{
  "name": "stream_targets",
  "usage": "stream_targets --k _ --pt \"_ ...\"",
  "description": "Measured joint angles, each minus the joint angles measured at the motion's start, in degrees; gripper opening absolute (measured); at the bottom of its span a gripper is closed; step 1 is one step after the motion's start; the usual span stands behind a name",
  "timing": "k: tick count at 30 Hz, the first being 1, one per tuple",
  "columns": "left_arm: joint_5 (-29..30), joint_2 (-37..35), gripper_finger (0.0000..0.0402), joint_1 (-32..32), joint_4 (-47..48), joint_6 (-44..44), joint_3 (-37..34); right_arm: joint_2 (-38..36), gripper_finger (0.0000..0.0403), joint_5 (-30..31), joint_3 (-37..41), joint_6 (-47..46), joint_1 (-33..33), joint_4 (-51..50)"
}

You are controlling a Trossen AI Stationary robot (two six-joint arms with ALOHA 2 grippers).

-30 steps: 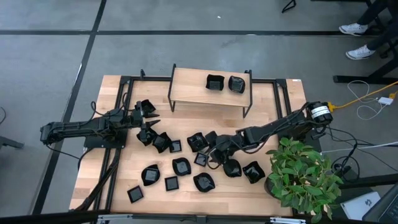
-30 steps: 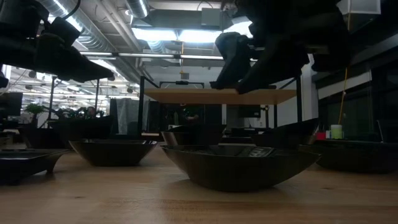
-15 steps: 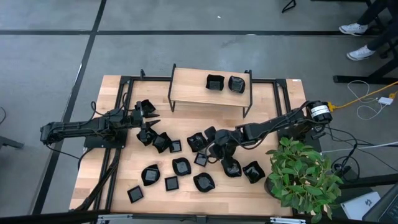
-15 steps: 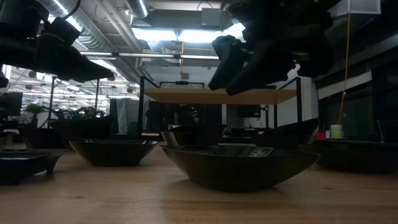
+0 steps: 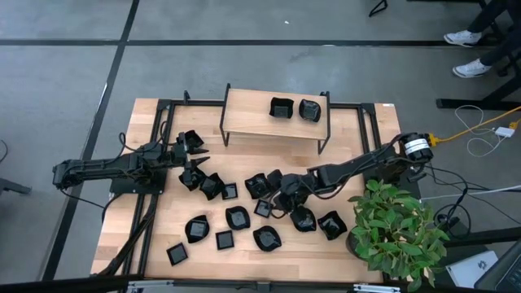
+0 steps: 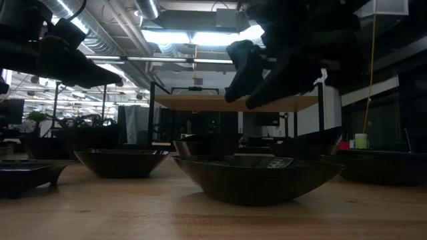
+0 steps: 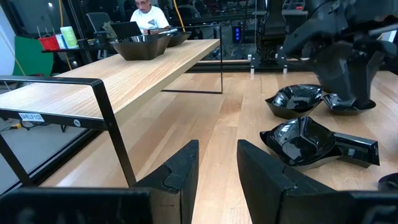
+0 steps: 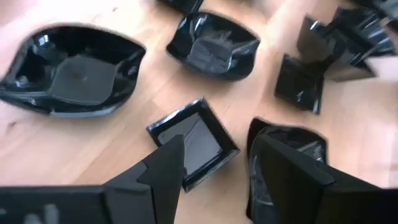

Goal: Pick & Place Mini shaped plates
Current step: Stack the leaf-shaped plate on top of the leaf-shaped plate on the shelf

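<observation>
Several mini shaped plates, glossy black, lie scattered on the wooden table; two more rest on the raised shelf. My right gripper hovers open above the middle cluster, pointing slantwise down. In the right wrist view a small square plate lies flat on the wood just beyond its fingertips, with a wavy plate and a rounded one farther off. My left gripper stays open near the table's left side, pointing level over bare wood.
A potted plant stands at the near right corner, close to my right arm. The shelf's black metal legs rise just ahead of my left gripper. A person sits beyond the table's far side.
</observation>
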State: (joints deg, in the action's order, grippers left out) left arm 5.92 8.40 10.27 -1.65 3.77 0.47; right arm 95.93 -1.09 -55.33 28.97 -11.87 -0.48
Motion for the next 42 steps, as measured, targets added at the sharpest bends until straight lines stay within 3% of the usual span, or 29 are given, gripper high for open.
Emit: stream_targets --k 8,11,14,25,42 --pt "0.0 0.0 0.0104 0.0 0.0 0.0 0.0 4.0 0.0202 0.3 0.0 0.2 1.1 4.4" --pt "0.0 0.0 0.0104 0.0 0.0 0.0 0.0 4.9 0.0199 3.0 0.0 0.2 1.4 4.8" --pt "0.0 0.0 0.0104 0.0 0.0 0.0 0.0 4.9 0.0185 5.5 0.0 0.1 2.0 4.6" --pt "0.0 0.0 0.0104 0.0 0.0 0.0 0.0 4.9 0.0103 5.6 0.0 -0.2 2.5 1.6" --pt "0.0 0.0 0.0104 0.0 0.0 0.0 0.0 6.6 0.0059 7.6 0.0 0.0 2.5 2.3"
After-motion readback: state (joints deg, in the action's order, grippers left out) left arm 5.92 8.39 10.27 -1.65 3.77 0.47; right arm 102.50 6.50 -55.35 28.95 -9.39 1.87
